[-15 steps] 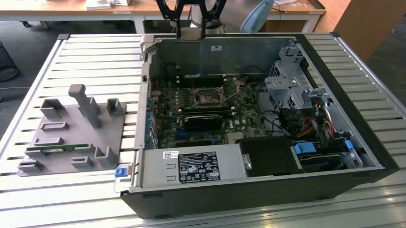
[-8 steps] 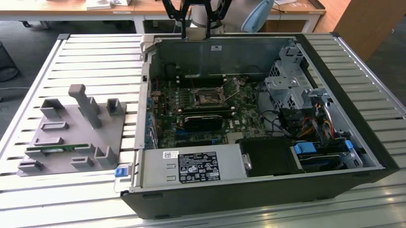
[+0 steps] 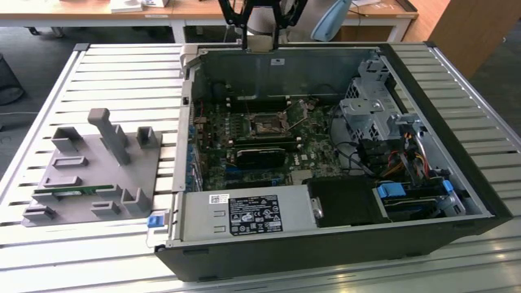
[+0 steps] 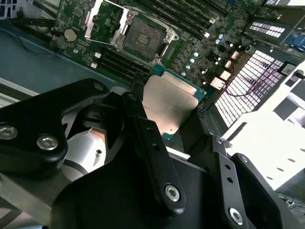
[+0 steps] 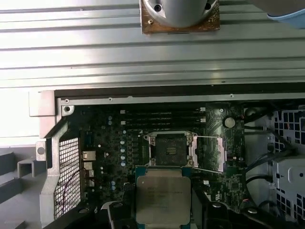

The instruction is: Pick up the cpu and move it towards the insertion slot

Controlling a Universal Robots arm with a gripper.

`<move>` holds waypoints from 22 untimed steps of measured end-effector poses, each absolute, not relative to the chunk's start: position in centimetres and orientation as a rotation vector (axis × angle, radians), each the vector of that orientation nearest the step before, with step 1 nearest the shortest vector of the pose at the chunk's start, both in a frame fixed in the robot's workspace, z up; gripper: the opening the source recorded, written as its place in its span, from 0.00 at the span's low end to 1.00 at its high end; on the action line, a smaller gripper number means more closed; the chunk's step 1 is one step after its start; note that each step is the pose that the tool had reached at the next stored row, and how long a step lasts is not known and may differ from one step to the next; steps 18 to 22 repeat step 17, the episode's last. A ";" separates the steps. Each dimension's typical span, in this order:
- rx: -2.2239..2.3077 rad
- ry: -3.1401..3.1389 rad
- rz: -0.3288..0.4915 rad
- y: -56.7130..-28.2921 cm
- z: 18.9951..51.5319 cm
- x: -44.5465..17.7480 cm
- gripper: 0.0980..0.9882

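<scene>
Exterior view: the claw hangs above the open computer case, over its back wall. Second wrist view: claw clenched on the cpu, off the slot. First wrist view: cpu just beside the slot.

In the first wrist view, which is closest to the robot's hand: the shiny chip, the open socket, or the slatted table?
1. The cpu, held in the hand.
2. The insertion slot, just beyond the chip.
3. The slatted table, past the case wall.
</scene>
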State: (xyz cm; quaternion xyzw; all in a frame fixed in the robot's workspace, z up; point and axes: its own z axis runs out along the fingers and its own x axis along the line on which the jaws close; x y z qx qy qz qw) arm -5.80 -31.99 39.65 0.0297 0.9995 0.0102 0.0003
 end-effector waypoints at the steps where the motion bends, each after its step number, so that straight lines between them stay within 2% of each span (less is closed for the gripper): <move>1: 0.096 3.139 0.032 -32.0 39.6 -5.6 0.50; 22: 0.117 3.138 0.032 -31.9 39.5 -3.8 0.50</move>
